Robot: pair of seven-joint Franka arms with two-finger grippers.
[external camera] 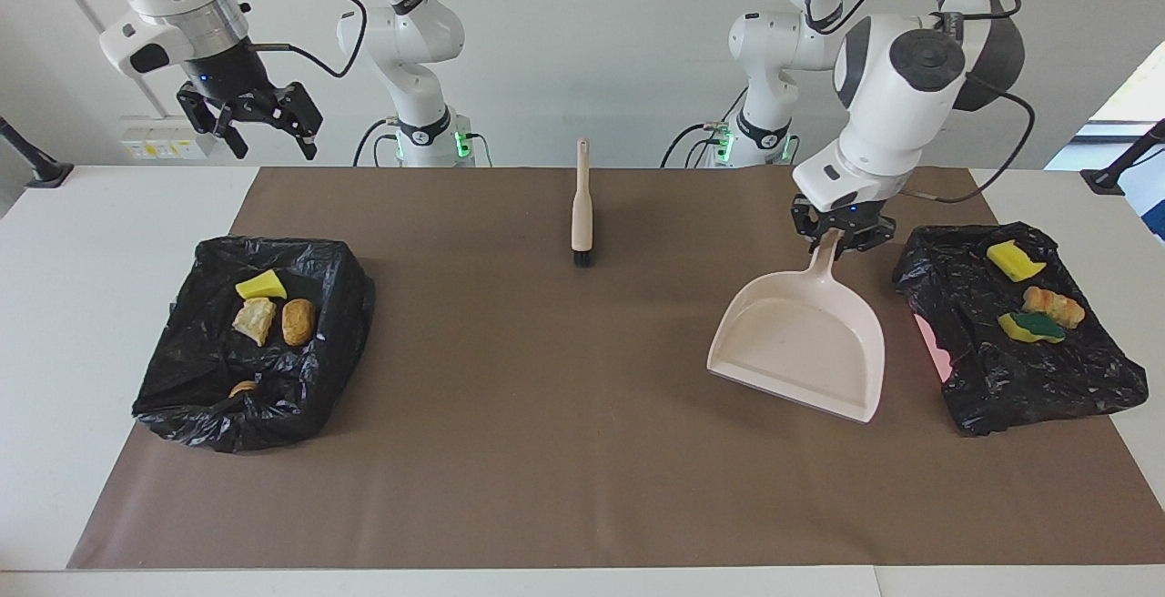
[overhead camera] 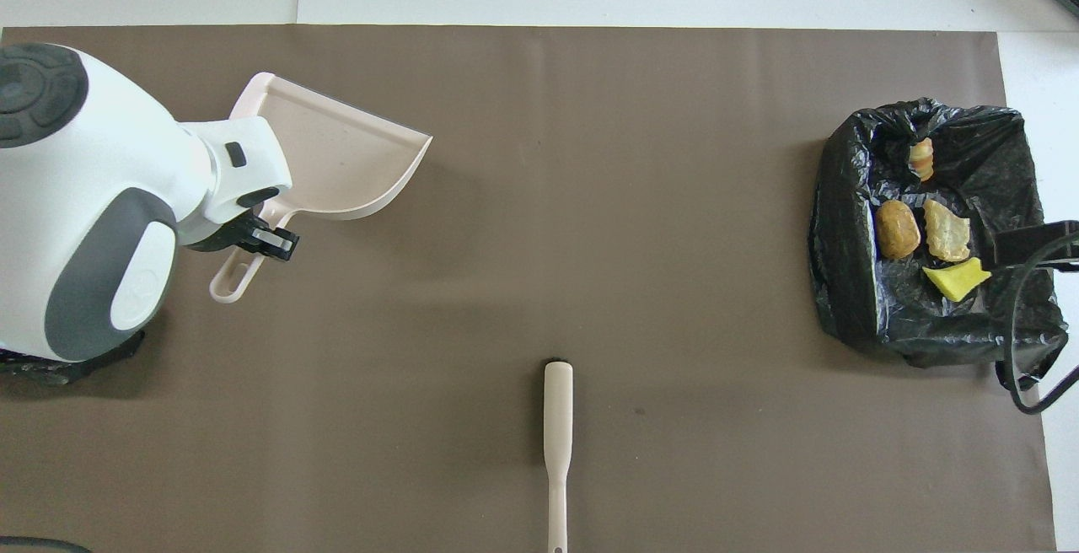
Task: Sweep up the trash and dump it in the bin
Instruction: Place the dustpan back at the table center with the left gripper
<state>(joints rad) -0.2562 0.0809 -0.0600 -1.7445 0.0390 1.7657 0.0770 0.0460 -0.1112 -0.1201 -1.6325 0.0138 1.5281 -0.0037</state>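
My left gripper (external camera: 838,238) (overhead camera: 255,238) is shut on the handle of the beige dustpan (external camera: 801,347) (overhead camera: 337,157), which hangs empty and tilted low over the mat beside the black-bagged bin (external camera: 1019,379) at the left arm's end. Trash lies in that bin: a yellow sponge (external camera: 1015,258), a bread-like lump (external camera: 1054,304) and a green-backed sponge (external camera: 1028,327). The bin (external camera: 237,406) (overhead camera: 851,283) at the right arm's end holds a yellow sponge (external camera: 260,286) (overhead camera: 957,277), a pale chunk (external camera: 255,318) and a brown lump (external camera: 298,321). My right gripper (external camera: 248,119) hangs open and empty, high up.
The beige brush (external camera: 582,206) (overhead camera: 557,435) lies on the brown mat (external camera: 564,415) midway between the arms, near the robots' edge, handle toward the robots. White table (external camera: 82,242) borders the mat at both ends.
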